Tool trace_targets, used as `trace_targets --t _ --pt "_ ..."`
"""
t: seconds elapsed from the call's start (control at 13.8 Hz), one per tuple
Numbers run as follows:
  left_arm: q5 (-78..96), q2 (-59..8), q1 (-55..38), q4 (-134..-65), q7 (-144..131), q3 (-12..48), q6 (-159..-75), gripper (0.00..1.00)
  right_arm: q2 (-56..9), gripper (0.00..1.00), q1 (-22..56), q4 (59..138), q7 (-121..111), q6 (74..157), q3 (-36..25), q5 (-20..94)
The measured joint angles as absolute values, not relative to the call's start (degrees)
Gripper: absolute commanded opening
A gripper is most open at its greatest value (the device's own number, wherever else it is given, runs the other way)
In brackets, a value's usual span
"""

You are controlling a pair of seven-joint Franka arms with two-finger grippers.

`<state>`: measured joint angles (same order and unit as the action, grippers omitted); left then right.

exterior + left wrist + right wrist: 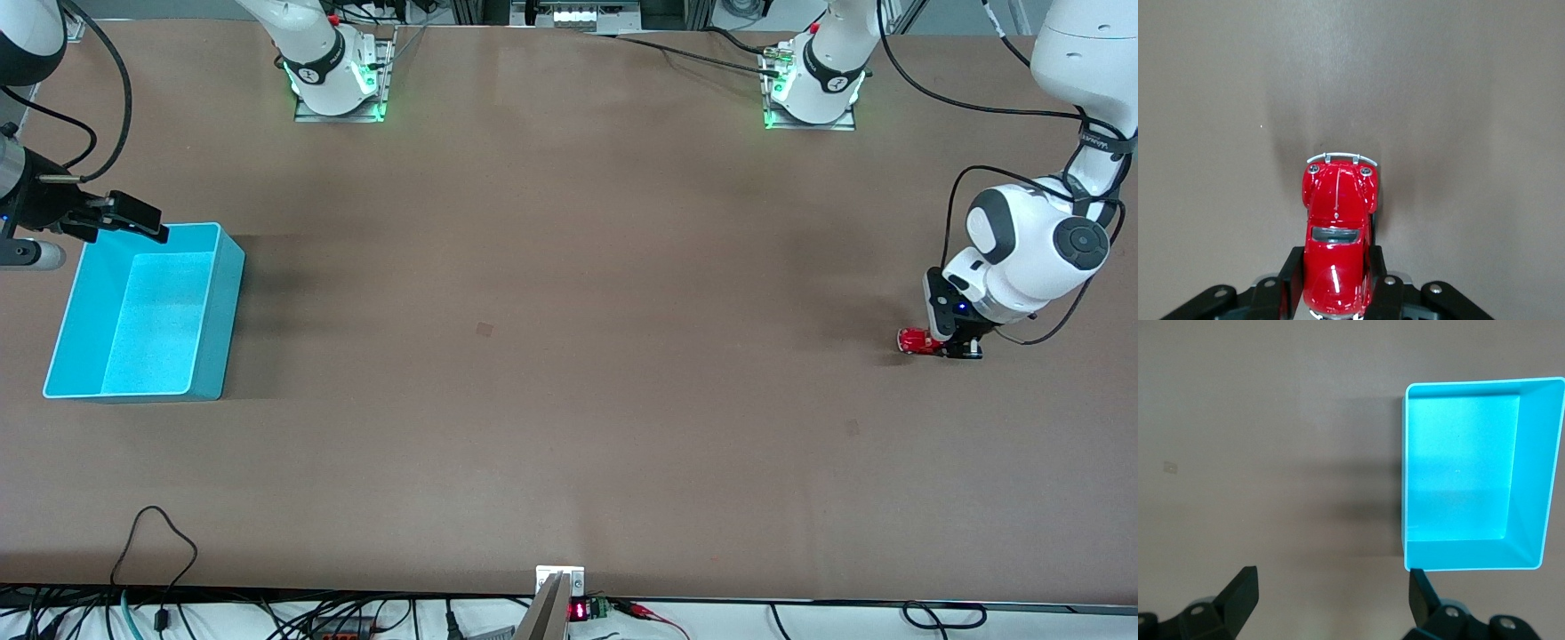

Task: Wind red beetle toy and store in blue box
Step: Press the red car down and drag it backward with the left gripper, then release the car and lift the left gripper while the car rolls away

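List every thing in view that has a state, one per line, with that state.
red beetle toy: on its wheels on the table at the left arm's end, clamped at its rear sides.
blue box: upright, open-topped, nothing in it, at the right arm's end.
left gripper: down at the table, shut on the toy.
right gripper: open, holding nothing, over the table beside the box.

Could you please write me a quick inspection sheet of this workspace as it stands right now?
Surface: brown table, bare in the middle, with a few faint marks.
Job's things: red toy car at the left arm's end; blue box at the right arm's end, nothing in it.
Clutter: nothing seen.
Hands: left hand shut on the car's sides, low at the table; right hand open, over the box's edge.
Cables: black cables run along both arms and the table edges.
Surroundings: two arm bases with green lights.
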<state>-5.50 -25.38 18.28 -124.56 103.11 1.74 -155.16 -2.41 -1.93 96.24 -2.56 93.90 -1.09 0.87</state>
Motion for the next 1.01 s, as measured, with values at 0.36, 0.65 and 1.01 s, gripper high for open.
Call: trace_targets --t 0.36,0.65,1.01 --pt "-5.50 -26.00 19.64 -123.65 104.47 1.75 -155.18 0.84 -2.41 1.00 -1.93 96.24 -2.56 93.90 -1.09 0.87" --pt "-5.50 -26.43 19.75 -122.57 104.80 1.78 -155.50 1.00 -2.41 1.00 -1.87 96.24 -2.56 93.90 -0.98 0.87" --pt "-5.50 -25.20 19.73 -120.76 104.71 3.07 -153.85 1.00 -2.41 1.00 -1.82 96.24 -2.56 93.90 -0.73 0.87"
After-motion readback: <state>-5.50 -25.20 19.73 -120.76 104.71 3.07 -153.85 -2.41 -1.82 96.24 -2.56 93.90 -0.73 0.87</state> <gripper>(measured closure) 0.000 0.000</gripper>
